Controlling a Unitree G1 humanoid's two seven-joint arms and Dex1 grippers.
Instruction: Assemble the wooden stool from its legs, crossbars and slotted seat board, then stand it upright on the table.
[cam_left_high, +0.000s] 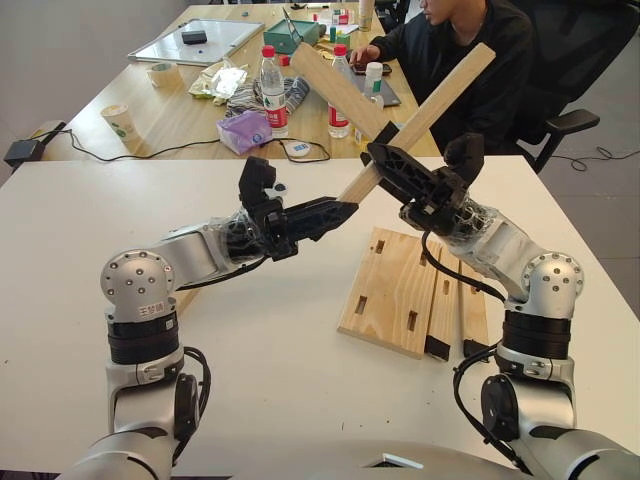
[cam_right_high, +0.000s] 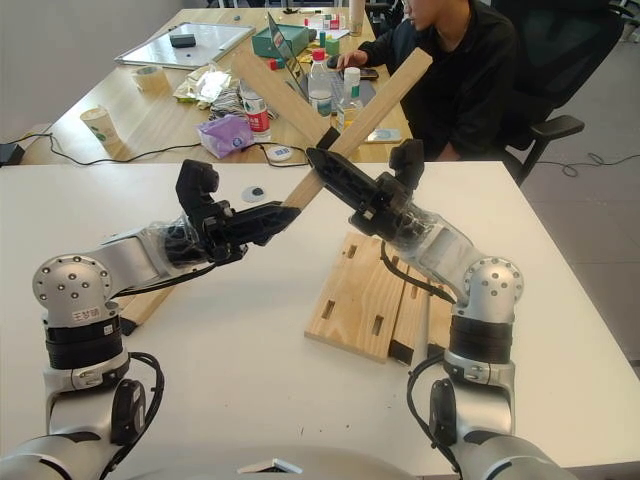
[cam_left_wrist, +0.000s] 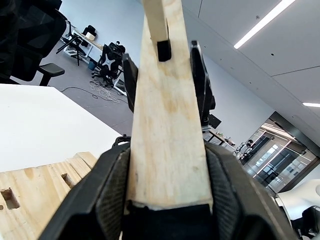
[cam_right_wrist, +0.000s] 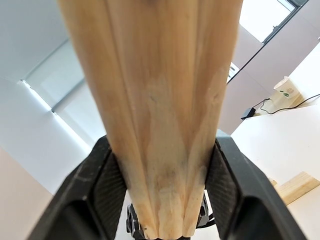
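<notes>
First leg (cam_left_high: 430, 105) is clamped at its lower end by the left gripper (cam_left_high: 345, 207) and slanted up to the right. Second leg (cam_left_high: 335, 85) is in neither gripper and slanted up to the left. The second leg's black end meets the first leg's face above the table (cam_left_high: 80, 220). The slotted seat board (cam_left_high: 385, 295) is laid beneath them, with loose wooden parts (cam_left_high: 470, 305) just beside it.

The table (cam_left_high: 90, 230) is plain white. The seat board (cam_left_high: 385, 290) is pale yellow wood with fine grain lines and small dark rectangular slots. One leg (cam_left_high: 450, 85), in the left gripper (cam_left_high: 343, 208), and the other leg (cam_left_high: 335, 85), in neither gripper, have the same pale wood colour with soft darker streaks. Both grippers are black. On the light brown back table (cam_left_high: 170, 115), a bottle (cam_left_high: 272, 90) has a red cap and a bag (cam_left_high: 245, 130) is purple.
</notes>
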